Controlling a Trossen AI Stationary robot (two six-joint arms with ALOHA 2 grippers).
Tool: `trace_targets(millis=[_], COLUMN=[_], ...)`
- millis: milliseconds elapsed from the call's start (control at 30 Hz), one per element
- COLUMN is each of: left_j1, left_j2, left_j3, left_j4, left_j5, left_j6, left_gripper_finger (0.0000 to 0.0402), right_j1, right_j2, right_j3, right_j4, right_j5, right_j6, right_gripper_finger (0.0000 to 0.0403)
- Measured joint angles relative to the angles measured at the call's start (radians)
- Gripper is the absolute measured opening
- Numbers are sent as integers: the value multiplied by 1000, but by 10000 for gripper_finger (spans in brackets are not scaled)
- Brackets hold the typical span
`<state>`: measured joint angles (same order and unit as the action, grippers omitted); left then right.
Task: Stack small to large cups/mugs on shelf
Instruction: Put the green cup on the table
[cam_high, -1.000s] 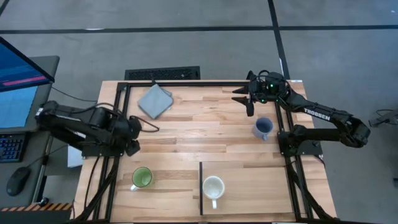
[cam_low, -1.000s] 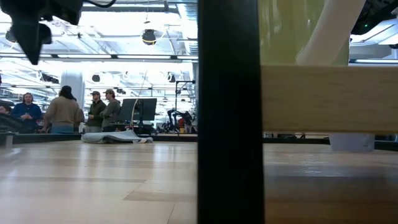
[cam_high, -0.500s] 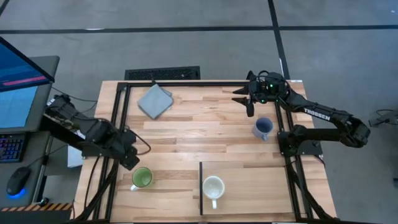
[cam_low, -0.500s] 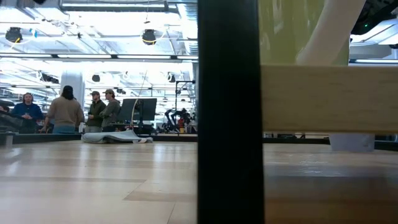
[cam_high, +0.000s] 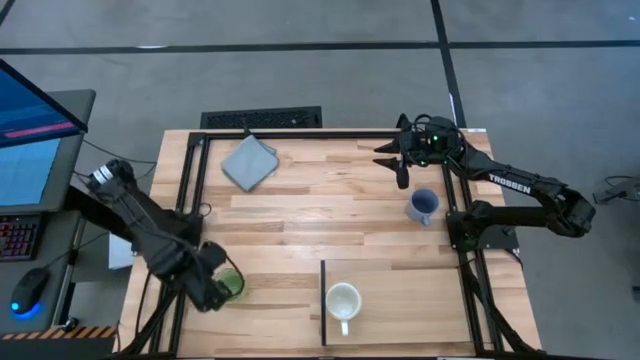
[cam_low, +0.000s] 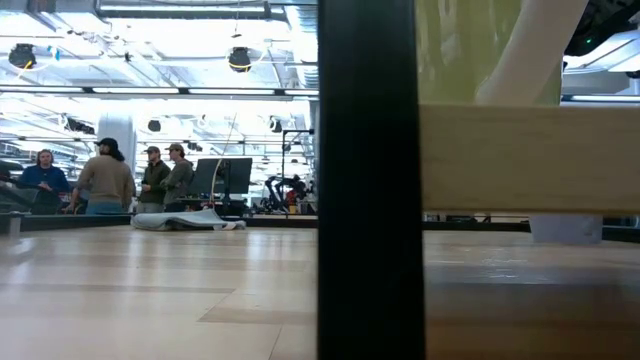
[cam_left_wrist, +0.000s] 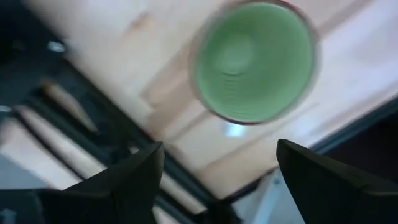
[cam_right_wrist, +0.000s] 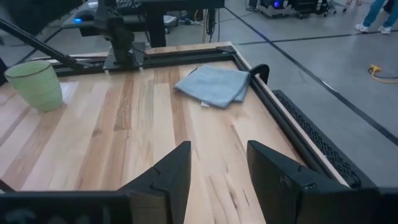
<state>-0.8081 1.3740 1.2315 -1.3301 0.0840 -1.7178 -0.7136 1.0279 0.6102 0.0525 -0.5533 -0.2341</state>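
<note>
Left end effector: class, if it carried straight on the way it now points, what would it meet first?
Probably the bright green handled mug. The open left end effector looks down into the mug's mouth, its dark fingers spread wide. How far above the rim it sits is unclear.

Bright, even overhead light fills the high view; the tabletop (cam_high: 330, 210) shows only soft, short shadows. In the low view, ceiling lamps (cam_low: 238, 58) at about 11 o'clock glare white, and the near dark post (cam_low: 366, 180) is out of focus. The left wrist view is smeared throughout, the green mug (cam_left_wrist: 252, 61) blurred at about 1 o'clock. The right wrist view is sharp.
</note>
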Motion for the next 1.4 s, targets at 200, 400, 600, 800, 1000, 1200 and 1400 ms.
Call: trace_targets(millis=[200,400,600,800,1000,1200,1400], left_j1=[-87,-132,-134,-134,-134,-134,-134], left_j2=[93,185,247,249,249,249,248], left_j3=[50,75,76,74,74,73,73], left_j4=[56,60,65,54,57,57,57], left_j5=[-27,-19,-23,-41,-41,-91,-97], left_j6=[-128,-167,-122,-176,-189,-194,-217], left_gripper_finger=[304,304,304,304,304,304,304], right_j1=[0,0,0,6,27,33,33], right_j2=[0,0,0,0,0,0,0], right_j3=[0,0,0,0,0,0,0], right_j4=[0,0,0,0,0,0,0], right_j5=[-33,-83,-91,-105,-105,-105,-105], right_j6=[24,25,51,52,50,43,43], right_gripper_finger=[178,178,178,178,178,178,178])
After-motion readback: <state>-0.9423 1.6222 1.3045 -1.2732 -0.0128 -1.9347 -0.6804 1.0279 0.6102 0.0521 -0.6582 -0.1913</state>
